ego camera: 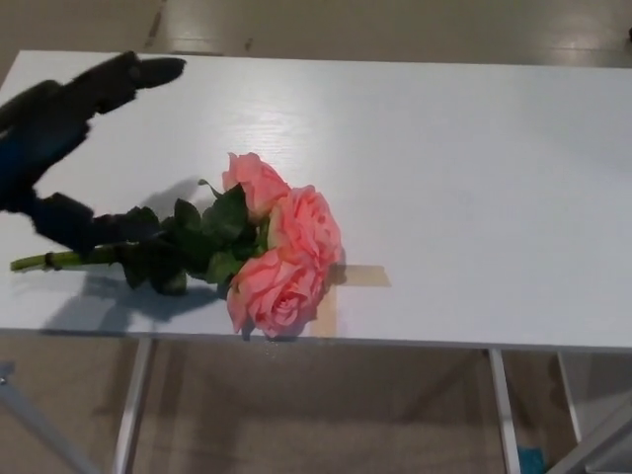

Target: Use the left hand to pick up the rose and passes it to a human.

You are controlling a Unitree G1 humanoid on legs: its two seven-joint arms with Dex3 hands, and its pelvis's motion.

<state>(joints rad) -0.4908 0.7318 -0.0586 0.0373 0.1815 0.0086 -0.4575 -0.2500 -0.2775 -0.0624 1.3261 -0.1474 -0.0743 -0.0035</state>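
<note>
Left hand (59, 148) comes in over the tabletop's (474, 168) left edge, blurred, fingers spread wide, holding nothing. One finger (133, 74) reaches right, along the far edge; the thumb (84, 225) sits low beside the stem (64, 260), touching or just above it, cannot tell which. Rose (272, 247) lies flat near the front edge, left of centre: three pink blooms bunched together, the lowest bloom at the front edge. Dark green leaves (193, 247) sit between the blooms and the stem, and the stem end points at the left edge. A strip of tan tape (363, 277) is stuck on the tabletop just right of the blooms, partly under them. Hand shadow falls across the leaves and front-left area.
</note>
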